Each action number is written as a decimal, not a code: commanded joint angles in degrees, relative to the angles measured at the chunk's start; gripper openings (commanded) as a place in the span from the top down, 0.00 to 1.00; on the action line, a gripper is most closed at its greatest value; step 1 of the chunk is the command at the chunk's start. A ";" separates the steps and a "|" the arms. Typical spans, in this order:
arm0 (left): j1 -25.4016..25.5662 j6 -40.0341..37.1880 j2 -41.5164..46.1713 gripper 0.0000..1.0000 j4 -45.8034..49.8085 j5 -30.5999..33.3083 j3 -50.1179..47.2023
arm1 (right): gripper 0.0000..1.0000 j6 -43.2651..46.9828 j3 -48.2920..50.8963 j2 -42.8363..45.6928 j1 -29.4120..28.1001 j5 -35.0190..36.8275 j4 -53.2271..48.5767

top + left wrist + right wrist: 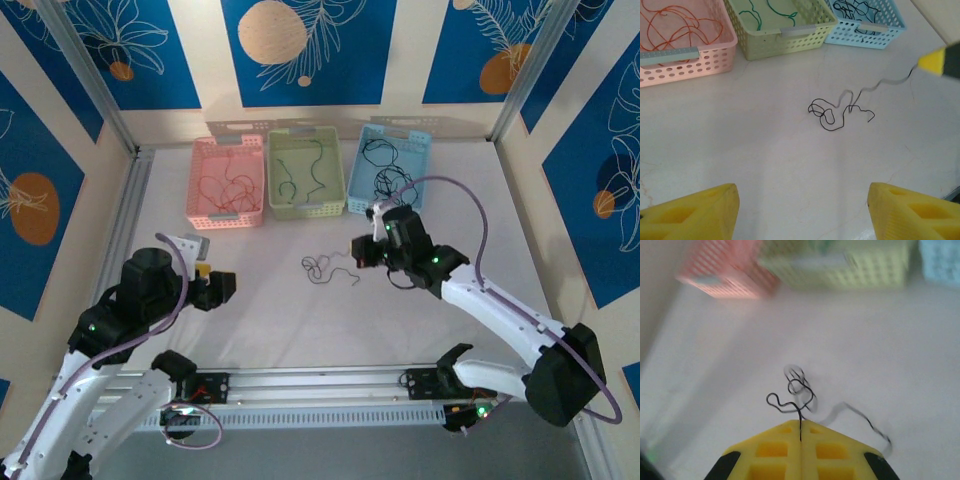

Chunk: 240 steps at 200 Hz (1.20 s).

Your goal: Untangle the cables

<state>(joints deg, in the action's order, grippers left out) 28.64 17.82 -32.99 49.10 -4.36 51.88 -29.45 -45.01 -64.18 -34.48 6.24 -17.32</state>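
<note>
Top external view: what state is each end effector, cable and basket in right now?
Left end effector: open, empty.
Right end effector: shut on the loose black cable's end.
Loose black cable: one end pinched, the rest curled on the table.
Pink basket: holds red cables.
Green basket: holds green cables.
Blue basket: holds black cables.

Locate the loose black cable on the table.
In the top view the black cable lies mid-table, in front of the green basket, one end pinched in the right hand.

Bright, even, soft-shadowed light; right wrist view motion-blurred, its far baskets (840,267) smeared; other views sharp.
</note>
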 commanded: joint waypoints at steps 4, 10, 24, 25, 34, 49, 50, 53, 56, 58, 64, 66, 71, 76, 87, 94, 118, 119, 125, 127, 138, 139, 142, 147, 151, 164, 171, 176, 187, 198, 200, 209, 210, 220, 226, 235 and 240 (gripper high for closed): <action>0.18 -0.77 0.52 0.31 0.23 0.47 -0.64 | 1.00 -1.87 2.77 1.88 -0.41 2.16 -2.39; 0.17 -0.77 0.56 0.31 0.21 0.48 -0.68 | 1.00 -1.92 2.99 1.32 -0.63 2.26 -2.61; 0.14 -0.77 0.57 0.31 0.12 0.38 -0.72 | 1.00 -2.12 2.87 -0.68 -1.64 2.25 -2.14; 0.16 -0.77 0.56 0.31 0.12 0.39 -0.77 | 1.00 -2.15 2.85 -0.94 -1.73 2.22 -2.08; 0.12 -0.77 0.55 0.31 0.11 0.41 -0.81 | 1.00 -1.87 2.00 -3.03 -2.93 2.09 -1.52; 0.14 -0.77 0.60 0.31 0.12 0.41 -0.81 | 0.97 -1.37 -0.34 -7.29 -4.79 2.89 -1.10; 0.12 -0.73 0.63 0.31 0.07 0.41 -0.81 | 0.97 -1.34 -0.56 -7.63 -4.84 2.94 -1.07; 0.06 -0.76 0.72 0.31 0.03 0.45 -0.86 | 0.96 -1.19 -1.03 -8.68 -5.09 2.91 -0.98; 0.09 -0.77 0.74 0.31 0.03 0.49 -0.90 | 0.96 -1.04 -1.67 -9.70 -5.22 2.90 -0.91; 0.14 -0.77 0.74 0.31 0.03 0.40 -0.90 | 0.95 -0.91 -2.08 -10.43 -5.24 2.90 -0.92; 0.05 -0.77 0.79 0.31 0.03 0.41 -0.90 | 0.94 -0.78 -3.51 -12.66 -5.33 2.94 -1.06; 0.09 -0.77 0.77 0.31 0.03 0.47 -0.97 | 0.94 -0.83 -3.99 -13.23 -5.29 2.98 -1.29; 0.05 -0.77 0.86 0.31 0.03 0.46 -0.99 | 0.94 -0.87 -5.43 -15.32 -5.33 3.14 -2.07; 0.09 -0.77 0.93 0.31 -0.01 0.44 -0.99 | 0.93 -0.89 -6.82 -17.07 -5.49 3.36 -2.92; 0.09 -0.77 1.13 0.31 -0.10 0.38 -1.12 | 0.93 -0.63 -9.55 -20.73 -6.35 4.60 -4.29; 0.09 -0.77 1.25 0.31 -0.12 0.30 -1.16 | 0.93 -0.44 -10.75 -22.34 -7.12 6.04 -4.71; 0.05 -0.77 1.79 0.31 -0.41 -0.03 -1.43 | 0.94 -0.85 -12.11 -25.34 -9.91 8.81 -4.03; 0.07 -0.77 1.79 0.31 -0.41 -0.08 -1.43 | 0.94 -0.95 -12.11 -25.40 -9.99 8.84 -3.94; 0.09 -0.76 1.68 0.31 -0.48 -0.17 -1.51 | 0.93 -1.24 -11.99 -25.68 -10.34 8.85 -3.49; 0.10 -0.77 1.70 0.30 -0.49 -0.20 -1.52 | 0.93 -1.38 -11.91 -25.72 -10.48 8.81 -3.33; 0.02 -0.76 1.53 0.30 -0.50 -0.34 -1.44 | 0.93 -2.09 -11.52 -25.82 -10.95 8.74 -2.52; 0.06 -0.77 1.53 0.30 -0.50 -0.32 -1.48 | 0.93 -2.10 -11.47 -25.82 -11.00 8.77 -2.44; 0.08 -0.77 1.47 0.31 -0.50 -0.34 -1.51 | 0.93 -2.18 -11.35 -25.82 -11.09 8.74 -2.27; 0.05 -0.77 1.44 0.30 -0.50 -0.37 -1.51 | 0.93 -2.40 -11.32 -25.82 -11.24 8.74 -2.13; 0.03 -0.82 1.48 0.31 -0.50 -0.38 -1.52 | 0.92 -2.43 -11.24 -25.82 -11.29 8.81 -2.07; 0.04 -0.77 1.77 0.30 -0.50 -0.24 -1.53 | 0.92 -2.43 -11.30 -25.75 -11.31 9.30 -2.25; 0.10 -0.77 1.86 0.30 -0.50 -0.13 -1.56 | 0.91 -2.28 -11.32 -25.73 -11.30 9.57 -2.52; 0.01 -0.75 1.87 0.30 -0.50 -0.04 -1.53 | 0.90 -2.28 -11.40 -25.75 -11.31 9.84 -2.69; 0.10 -0.76 1.84 0.30 -0.43 0.11 -1.52 | 0.86 -2.51 -11.57 -25.73 -11.20 10.32 -3.22; 0.05 -0.76 1.79 0.30 -0.41 0.14 -1.55 | 0.80 -2.55 -11.67 -25.89 -11.20 10.20 -3.33; 0.02 -0.77 1.79 0.30 -0.41 0.14 -1.57 | 0.79 -2.50 -11.74 -25.97 -11.17 10.13 -3.29; 0.07 -0.77 1.79 0.30 -0.45 0.23 -1.56 | 0.73 -2.33 -12.06 -26.35 -11.07 9.81 -3.24; 0.09 -0.77 1.79 0.30 -0.47 0.27 -1.54 | 0.72 -2.31 -12.09 -26.39 -11.06 9.74 -3.24; 0.08 -0.70 1.72 0.30 -0.50 0.32 -1.60 | 0.64 -2.20 -12.75 -27.14 -11.12 9.53 -3.58; 0.10 -0.69 1.64 0.30 -0.45 0.34 -1.61 | 0.59 -2.15 -13.24 -27.64 -11.16 9.60 -3.99; 0.04 -0.69 1.70 0.30 -0.50 0.32 -1.60 | 0.53 -2.17 -14.04 -28.53 -11.14 10.00 -4.59; 0.06 -0.69 1.70 0.30 -0.50 0.32 -1.60 | 0.50 -2.19 -14.56 -29.03 -11.01 10.27 -4.89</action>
<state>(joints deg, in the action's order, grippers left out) 28.64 17.82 -31.86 48.93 -4.36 50.87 -31.75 -56.58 -90.87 -45.69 15.09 -20.49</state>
